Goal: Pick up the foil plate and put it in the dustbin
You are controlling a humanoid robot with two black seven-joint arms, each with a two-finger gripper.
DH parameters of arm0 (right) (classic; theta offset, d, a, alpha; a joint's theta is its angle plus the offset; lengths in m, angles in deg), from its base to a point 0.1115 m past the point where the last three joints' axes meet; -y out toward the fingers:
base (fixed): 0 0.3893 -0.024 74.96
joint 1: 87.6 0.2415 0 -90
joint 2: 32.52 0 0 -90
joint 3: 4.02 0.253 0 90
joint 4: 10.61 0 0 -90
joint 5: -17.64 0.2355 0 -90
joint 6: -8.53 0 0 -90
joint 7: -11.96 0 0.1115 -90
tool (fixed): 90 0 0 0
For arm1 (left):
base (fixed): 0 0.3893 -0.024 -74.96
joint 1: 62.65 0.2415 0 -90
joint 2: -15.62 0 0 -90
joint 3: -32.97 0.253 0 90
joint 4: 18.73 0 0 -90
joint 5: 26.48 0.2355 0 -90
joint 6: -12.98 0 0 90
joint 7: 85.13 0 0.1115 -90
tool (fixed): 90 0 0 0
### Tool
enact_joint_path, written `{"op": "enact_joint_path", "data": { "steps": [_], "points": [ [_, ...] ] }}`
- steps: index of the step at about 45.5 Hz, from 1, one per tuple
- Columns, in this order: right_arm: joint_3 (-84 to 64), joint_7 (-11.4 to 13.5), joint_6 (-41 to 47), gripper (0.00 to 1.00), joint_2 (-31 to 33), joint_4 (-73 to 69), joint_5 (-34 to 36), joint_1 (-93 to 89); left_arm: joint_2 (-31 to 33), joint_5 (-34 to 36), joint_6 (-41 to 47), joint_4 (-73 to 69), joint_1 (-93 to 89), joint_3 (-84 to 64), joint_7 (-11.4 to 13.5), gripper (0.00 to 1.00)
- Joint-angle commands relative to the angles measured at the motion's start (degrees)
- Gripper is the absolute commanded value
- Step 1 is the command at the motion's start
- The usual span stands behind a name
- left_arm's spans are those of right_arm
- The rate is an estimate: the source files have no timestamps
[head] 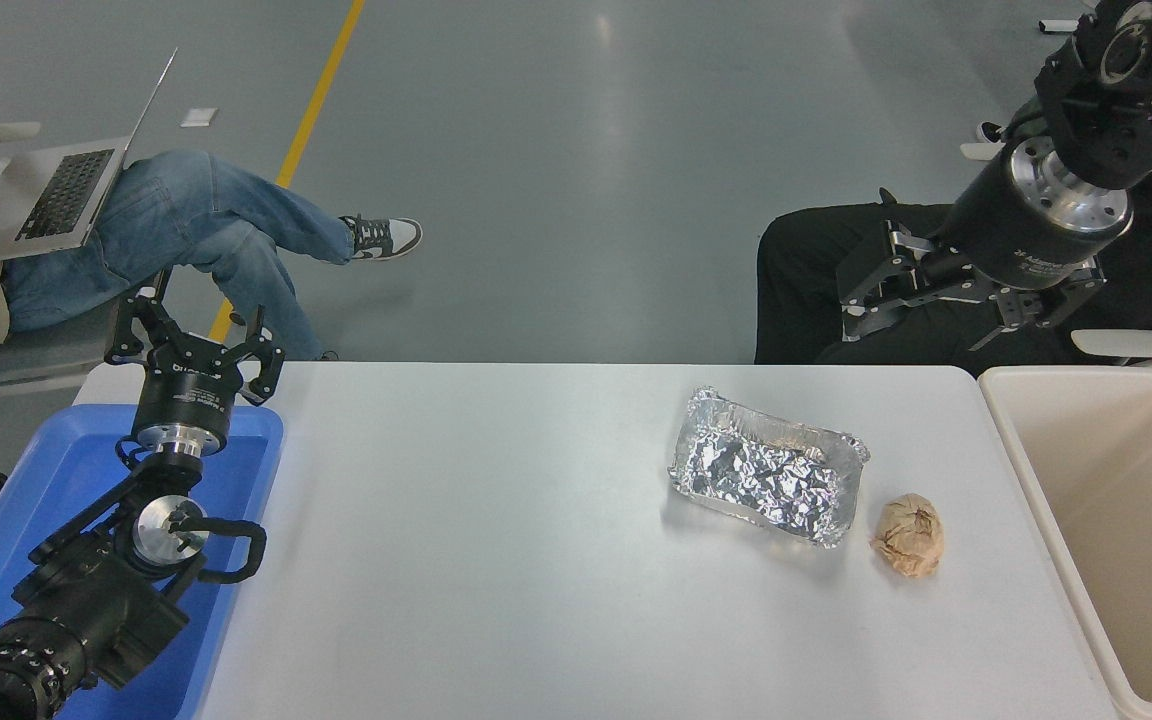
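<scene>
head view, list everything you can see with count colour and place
foil plate: 1, silver, right of table centre
paper ball: 1, tan, just right of the foil plate
dustbin: 1, beige, at the table's right end
tray: 1, blue, table's left end
table: 1, white
laptop: 1, silver, on a seated person's lap, upper left
people: 2, seated beyond the table, upper left and upper right
left hand: black, open, above the tray's far edge
right hand: black, open, raised beyond the table's far edge
</scene>
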Motion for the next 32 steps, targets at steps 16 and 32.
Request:
{"op": "enact_joint_path", "data": {
  "steps": [16, 32],
  "points": [
    [0.01, -0.01, 0.0, 1.0, 0.03, 0.0, 0.06, -0.17, 0.0, -0.09, 0.0, -0.09, 0.0, 0.0, -0.01, 0.99],
    [0.01, -0.01, 0.0, 1.0, -0.06, 0.0, 0.06, -0.96, 0.0, -0.09, 0.0, -0.09, 0.0, 0.0, -0.01, 0.99]
  ]
}}
